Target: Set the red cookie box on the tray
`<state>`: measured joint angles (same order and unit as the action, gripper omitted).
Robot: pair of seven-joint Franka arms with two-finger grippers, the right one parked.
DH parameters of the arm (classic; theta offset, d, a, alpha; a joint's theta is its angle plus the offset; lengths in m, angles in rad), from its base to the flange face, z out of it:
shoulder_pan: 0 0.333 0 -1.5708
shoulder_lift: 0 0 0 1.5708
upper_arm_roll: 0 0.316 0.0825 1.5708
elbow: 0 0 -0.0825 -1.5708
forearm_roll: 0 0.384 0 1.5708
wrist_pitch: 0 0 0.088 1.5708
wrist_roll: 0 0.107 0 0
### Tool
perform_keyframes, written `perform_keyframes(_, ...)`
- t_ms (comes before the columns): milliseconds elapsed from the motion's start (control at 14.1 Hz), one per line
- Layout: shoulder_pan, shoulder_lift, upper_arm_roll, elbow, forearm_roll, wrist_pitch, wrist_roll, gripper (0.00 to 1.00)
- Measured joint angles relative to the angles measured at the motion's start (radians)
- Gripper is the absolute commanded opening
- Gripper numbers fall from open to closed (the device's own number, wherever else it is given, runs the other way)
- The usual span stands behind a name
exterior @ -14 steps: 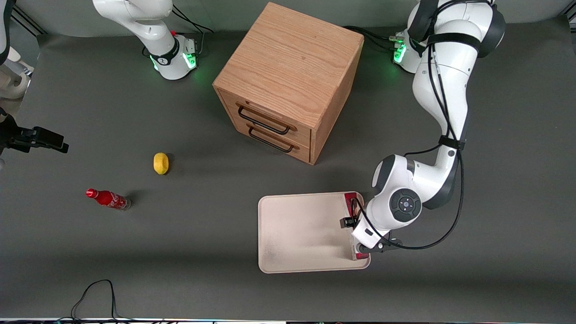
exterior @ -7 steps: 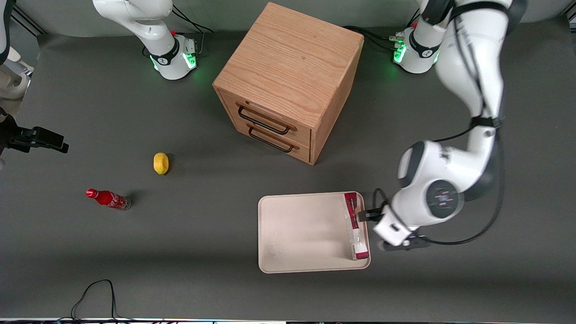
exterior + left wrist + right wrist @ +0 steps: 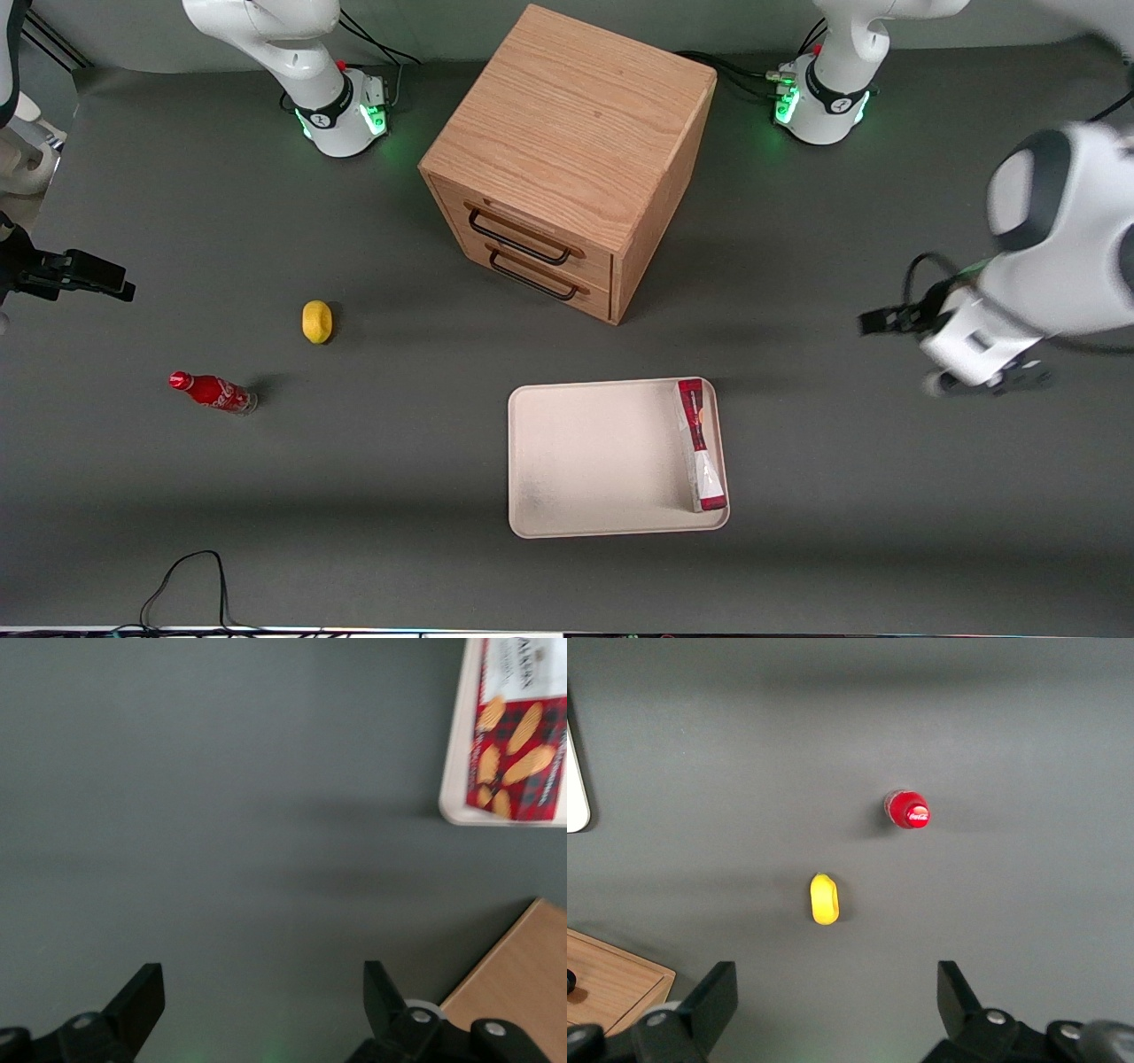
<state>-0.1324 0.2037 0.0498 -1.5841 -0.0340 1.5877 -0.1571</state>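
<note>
- Box [image 3: 700, 444] stands on its long narrow side in the tray [image 3: 594, 461], along the short edge toward the working arm's end; tartan print with cookie pictures, lettering unreadable.
- Gripper [image 3: 263, 1010] above bare desk [image 3: 850, 496], jaws spread, empty.
- Bottle [image 3: 211, 391] reads Coca-Cola.

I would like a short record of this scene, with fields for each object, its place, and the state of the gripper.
red cookie box: stands on its long narrow side in the tray, along the short edge toward the working arm's end
tray: on the table, nearer the front camera than the drawer cabinet
gripper: open, empty, above bare table, away from the tray
lemon: toward the parked arm's end
soda bottle: near the lemon, nearer the front camera
task: box is on the tray
</note>
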Motion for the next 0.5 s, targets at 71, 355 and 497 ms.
perform_keyframes(71,0.005,-0.049,0.015,-0.03,0.027,-0.016,0.023,1.0)
perform_keyframes(355,0.051,-0.233,0.033,-0.152,0.097,-0.032,0.044,1.0)
perform_keyframes(497,0.096,-0.268,0.03,-0.155,0.099,-0.05,0.047,1.0)
